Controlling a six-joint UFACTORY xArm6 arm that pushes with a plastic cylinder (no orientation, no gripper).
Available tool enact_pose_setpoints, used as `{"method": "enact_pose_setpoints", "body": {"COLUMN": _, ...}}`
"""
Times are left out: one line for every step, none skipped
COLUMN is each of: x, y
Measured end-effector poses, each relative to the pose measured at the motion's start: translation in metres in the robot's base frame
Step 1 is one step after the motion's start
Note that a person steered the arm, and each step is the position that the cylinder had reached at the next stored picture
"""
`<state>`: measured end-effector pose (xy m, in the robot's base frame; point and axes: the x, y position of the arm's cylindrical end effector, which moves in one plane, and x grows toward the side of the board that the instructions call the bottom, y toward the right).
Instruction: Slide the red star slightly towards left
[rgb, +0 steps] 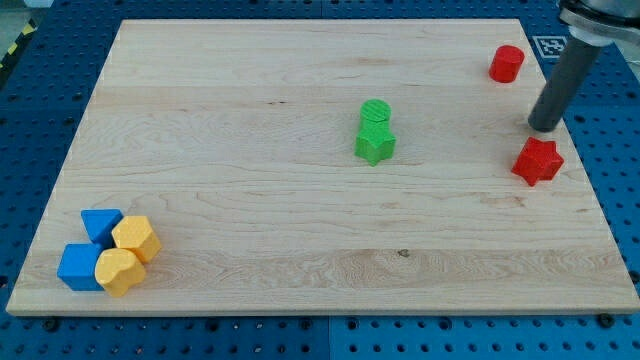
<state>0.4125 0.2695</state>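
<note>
Red star (537, 161) sits light and rigid on the counter (250, 120); my tip (544, 127) hovers just at its twelve o'clock, seemingly untouching. No pincer here. Push its three o'clock flank.

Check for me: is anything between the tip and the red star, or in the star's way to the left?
Nothing visible. My tip sits just above the red star, slightly to its right, with no block between. Left of the star the board is bare until the green blocks, far off.
</note>
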Motion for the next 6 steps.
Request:
{"method": "enact_pose_setpoints", "body": {"x": 0.024, "y": 0.013}}
{"method": "enact_pose_setpoints", "body": {"x": 0.038, "y": 0.032}}
{"method": "enact_pose_setpoints", "body": {"x": 0.056, "y": 0.011}}
{"method": "enact_pose_setpoints", "body": {"x": 0.056, "y": -0.025}}
{"method": "enact_pose_setpoints", "body": {"x": 0.052, "y": -0.041}}
{"method": "enact_pose_setpoints", "body": {"x": 0.077, "y": -0.04}}
